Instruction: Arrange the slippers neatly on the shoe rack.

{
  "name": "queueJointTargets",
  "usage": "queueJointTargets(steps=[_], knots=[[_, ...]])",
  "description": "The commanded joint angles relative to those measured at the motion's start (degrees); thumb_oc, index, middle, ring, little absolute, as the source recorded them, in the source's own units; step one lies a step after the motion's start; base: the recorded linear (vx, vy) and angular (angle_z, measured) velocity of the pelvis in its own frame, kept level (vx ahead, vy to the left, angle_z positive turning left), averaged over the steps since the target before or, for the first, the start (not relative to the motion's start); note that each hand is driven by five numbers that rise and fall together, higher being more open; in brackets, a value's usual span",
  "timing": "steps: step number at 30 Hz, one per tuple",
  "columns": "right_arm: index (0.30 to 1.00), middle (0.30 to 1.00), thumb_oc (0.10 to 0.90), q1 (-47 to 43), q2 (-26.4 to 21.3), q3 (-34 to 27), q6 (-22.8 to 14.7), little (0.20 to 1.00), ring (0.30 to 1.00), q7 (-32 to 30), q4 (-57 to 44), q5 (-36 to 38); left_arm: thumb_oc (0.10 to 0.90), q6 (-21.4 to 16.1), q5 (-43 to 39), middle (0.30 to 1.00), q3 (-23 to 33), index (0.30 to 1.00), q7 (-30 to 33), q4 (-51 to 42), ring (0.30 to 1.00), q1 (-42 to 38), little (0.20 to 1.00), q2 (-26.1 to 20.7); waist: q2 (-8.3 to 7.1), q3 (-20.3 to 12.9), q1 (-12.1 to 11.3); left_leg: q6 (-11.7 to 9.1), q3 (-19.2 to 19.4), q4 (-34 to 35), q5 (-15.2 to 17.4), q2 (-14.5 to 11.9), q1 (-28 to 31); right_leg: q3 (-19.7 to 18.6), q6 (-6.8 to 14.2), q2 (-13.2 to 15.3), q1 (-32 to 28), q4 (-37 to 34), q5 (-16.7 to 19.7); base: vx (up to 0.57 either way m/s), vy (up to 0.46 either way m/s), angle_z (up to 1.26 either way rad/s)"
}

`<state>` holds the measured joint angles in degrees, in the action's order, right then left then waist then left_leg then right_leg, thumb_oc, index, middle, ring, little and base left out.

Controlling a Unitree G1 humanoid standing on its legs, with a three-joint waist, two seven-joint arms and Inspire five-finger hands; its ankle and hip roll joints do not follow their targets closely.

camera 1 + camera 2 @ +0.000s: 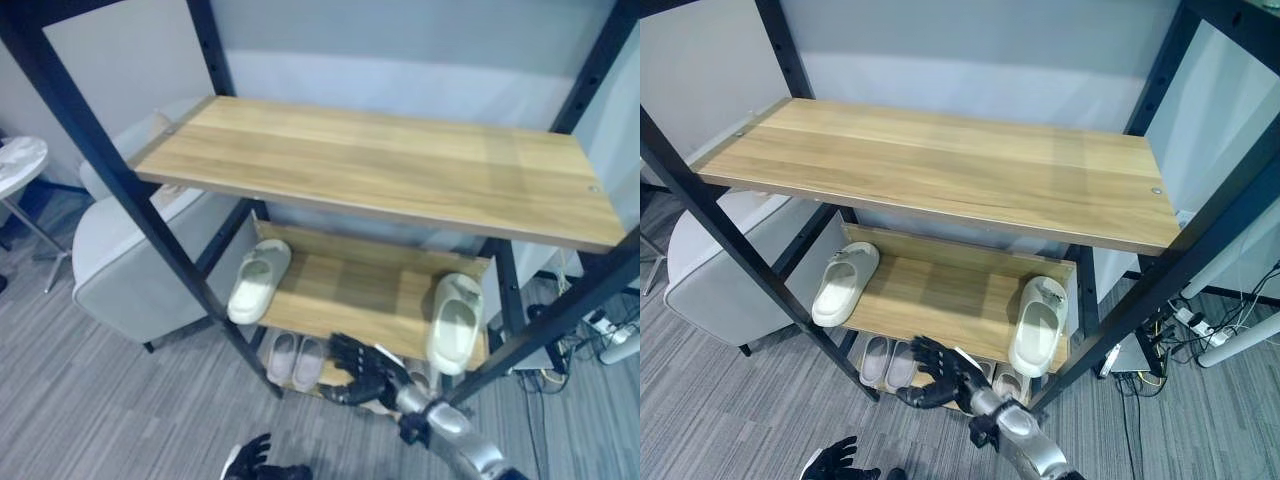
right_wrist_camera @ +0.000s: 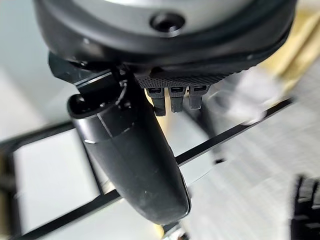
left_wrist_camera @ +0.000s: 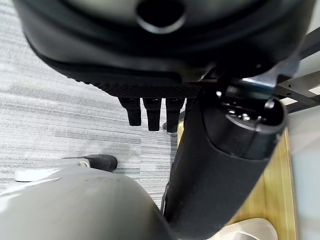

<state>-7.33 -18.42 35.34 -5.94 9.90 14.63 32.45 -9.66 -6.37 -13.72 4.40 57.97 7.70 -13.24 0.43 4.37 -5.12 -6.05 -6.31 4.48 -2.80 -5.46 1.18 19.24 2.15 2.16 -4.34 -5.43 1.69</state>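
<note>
The shoe rack point(image 1: 120, 180) has a black frame and wooden shelves; its top shelf point(image 1: 380, 165) is bare. On the middle shelf point(image 1: 350, 295) two pale slippers lie far apart: one at the left edge point(image 1: 258, 280), one at the right edge point(image 1: 455, 322), its heel over the front lip. A pinkish pair point(image 1: 295, 360) sits side by side on the bottom level. My right hand point(image 1: 360, 372) hovers open, fingers spread, just in front of and below the middle shelf, between the two pale slippers. My left hand point(image 1: 255, 462) hangs low, open and holding nothing.
A grey armchair point(image 1: 130, 270) stands close to the rack's left side, with a small round white table point(image 1: 15, 165) beyond it. Cables and a power strip point(image 1: 600, 330) lie on the floor right of the rack. Grey carpet point(image 1: 100, 410) lies in front.
</note>
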Motion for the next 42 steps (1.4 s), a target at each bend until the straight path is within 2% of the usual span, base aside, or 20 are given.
queueJointTargets(steps=[1, 3, 9, 10, 11, 12, 17, 19, 20, 28, 33, 40, 41, 42], knots=[[0.9, 0.9, 0.8, -4.6, 0.8, -3.0, -7.1, 0.9, 0.9, -1.0, -9.0, 2.3, 0.8, -1.5, 1.0, 0.9, -2.9, 0.9, 1.2, 3.8, 0.9, -2.9, 0.9, 1.4, -0.98, -2.8, -0.5, -0.9, 1.1, 0.5, -0.5, 1.7, -0.7, -2.9, 2.6, 0.3, -1.7, 1.3, -5.8, 0.01, 0.029, 0.05], [0.9, 0.9, 0.8, -6.1, -0.4, -5.1, -8.1, 0.9, 0.9, -3.2, -9.9, -1.4, 0.8, -1.3, 0.6, 0.9, -2.6, 0.9, 1.2, 4.2, 0.9, -2.6, 0.9, 1.6, -1.07, -3.0, -0.4, -0.8, 1.2, 0.5, -0.3, 1.7, -0.6, -2.9, 2.7, 0.4, -1.6, 1.3, -5.7, 0.01, 0.016, 0.01], [0.9, 0.9, 0.8, -11.2, -5.1, -11.5, -9.5, 0.9, 0.9, -12.9, -9.7, -22.9, 0.8, -1.0, 1.0, 0.9, -1.8, 0.9, 1.2, 5.1, 0.9, -1.9, 0.9, 2.3, -1.44, -3.5, -0.8, -0.2, 1.4, 0.5, 0.2, 1.7, -0.6, -2.8, 3.1, 0.6, -1.7, 1.1, -5.6, 0.0, 0.025, 0.0], [0.9, 0.9, 0.8, -11.3, -5.1, -11.5, -9.5, 0.9, 0.9, -13.0, -9.7, -23.1, 0.8, -1.0, 1.0, 0.9, -1.8, 0.9, 1.2, 5.0, 0.9, -2.0, 0.9, 2.4, -1.36, -3.4, -0.8, -0.1, 1.4, 0.5, -0.4, 1.8, -0.9, -2.7, 3.1, 0.7, -1.3, 1.3, -5.1, 0.01, 0.038, -0.01], [0.9, 0.9, 0.8, -13.7, -6.6, -12.6, -9.3, 0.9, 0.9, -16.1, -8.3, -29.7, 0.8, -1.0, 1.3, 0.9, -1.9, 0.9, 1.2, 4.9, 0.9, -1.7, 0.9, 2.3, -1.67, -3.5, -1.1, 0.0, 1.4, 0.5, 0.4, 1.7, -0.6, -2.7, 3.3, 0.7, -1.6, 1.1, -5.6, -0.03, 0.056, -0.02], [0.9, 0.9, 0.8, -15.0, -7.0, -12.9, -9.2, 0.9, 0.9, -17.9, -7.1, -32.4, 0.8, -0.9, 1.5, 0.9, -2.1, 0.9, 1.1, 5.1, 0.9, -1.8, 0.9, 2.4, -1.71, -3.3, -1.3, 0.2, 1.4, 0.5, -0.2, 1.9, -1.0, -2.6, 3.4, 0.9, -1.2, 1.3, -5.1, 0.04, 0.044, -0.02], [0.9, 0.9, 0.8, -21.9, -10.0, -13.5, -6.1, 0.9, 0.9, -24.8, -1.1, -47.0, 0.8, -0.8, 2.1, 0.9, -2.6, 0.9, 1.2, 5.4, 0.9, -2.2, 0.9, 2.2, -2.43, -3.1, -2.1, 0.4, 1.5, 0.5, 0.9, 2.1, -0.9, -2.6, 3.7, 1.2, -1.5, 1.1, -5.4, 0.01, 0.04, -0.01], [0.9, 0.9, 0.8, -23.2, -10.1, -13.2, -5.5, 0.9, 0.9, -25.8, 0.3, -48.8, 0.8, -0.7, 2.0, 0.9, -2.8, 0.9, 1.2, 5.6, 0.9, -2.5, 0.9, 2.2, -2.56, -3.0, -2.2, 0.4, 1.6, 0.5, 0.9, 2.1, -0.9, -2.6, 3.8, 1.3, -1.4, 1.1, -5.4, -0.01, 0.021, 0.0], [0.9, 0.9, 0.8, -25.7, -11.1, -12.7, -3.9, 0.9, 0.9, -26.8, 2.6, -52.5, 0.8, -0.6, 1.9, 0.9, -2.8, 0.9, 1.1, 5.7, 0.9, -2.7, 0.9, 2.1, -2.91, -2.9, -2.5, 0.6, 1.5, 0.5, 1.1, 2.2, -1.2, -2.5, 3.9, 1.4, -1.3, 1.1, -5.3, -0.01, 0.037, -0.01], [0.9, 0.9, 0.8, -33.9, -14.7, -8.8, 0.4, 0.9, 0.9, -26.1, 8.6, -62.3, 0.8, -0.3, 0.6, 0.9, -2.8, 0.9, 0.8, 6.7, 0.9, -4.1, 0.9, 2.2, -4.47, -2.2, -2.2, 1.3, 2.1, 0.5, 1.6, 3.0, -1.7, -3.2, 4.2, 2.2, -0.5, 1.6, -4.9, -0.01, 0.032, -0.03], [0.9, 0.9, 0.8, -35.2, -16.4, -8.3, 1.3, 0.9, 0.9, -25.3, 11.0, -64.0, 0.8, -0.2, 1.0, 0.9, -2.7, 0.9, 0.5, 7.9, 0.9, -5.0, 0.9, 2.4, -5.22, -1.9, -1.6, 1.6, 2.5, 0.5, 2.0, 3.3, -1.8, -3.4, 4.6, 2.8, 0.1, 2.2, -4.7, 0.0, 0.027, -0.08], [0.9, 0.9, 0.8, -30.4, -20.1, -11.0, 1.1, 0.9, 0.9, -24.0, 7.1, -65.5, 0.8, 0.1, 1.9, 0.9, -1.4, 0.9, 0.0, 8.3, 0.9, -5.7, 0.9, 2.3, -5.85, -1.8, -0.7, 2.2, 3.2, 0.5, 2.6, 3.6, -1.8, -3.9, 5.0, 3.3, 0.9, 2.9, -4.4, -0.01, 0.02, -0.02], [0.9, 0.9, 0.8, -30.4, -20.1, -11.1, 1.1, 0.9, 0.9, -24.0, 7.0, -65.5, 0.8, 0.1, 1.9, 0.9, -1.4, 0.9, 0.0, 8.2, 0.9, -5.8, 0.9, 2.3, -5.83, -1.6, -0.7, 2.3, 3.2, 0.5, 1.9, 3.7, -2.0, -3.9, 5.0, 3.4, 1.3, 3.1, -3.9, 0.02, 0.012, -0.05], [0.9, 0.9, 0.8, -26.9, -21.9, -13.2, 0.5, 0.9, 0.9, -23.1, 3.1, -65.7, 0.8, 0.2, 2.4, 0.9, -0.5, 0.9, -0.2, 8.5, 0.9, -6.0, 0.9, 2.1, -6.1, -1.6, 0.0, 2.6, 3.7, 0.5, 2.2, 3.8, -1.8, -4.4, 5.2, 3.6, 1.5, 3.4, -3.8, -0.03, 0.023, -0.06]])
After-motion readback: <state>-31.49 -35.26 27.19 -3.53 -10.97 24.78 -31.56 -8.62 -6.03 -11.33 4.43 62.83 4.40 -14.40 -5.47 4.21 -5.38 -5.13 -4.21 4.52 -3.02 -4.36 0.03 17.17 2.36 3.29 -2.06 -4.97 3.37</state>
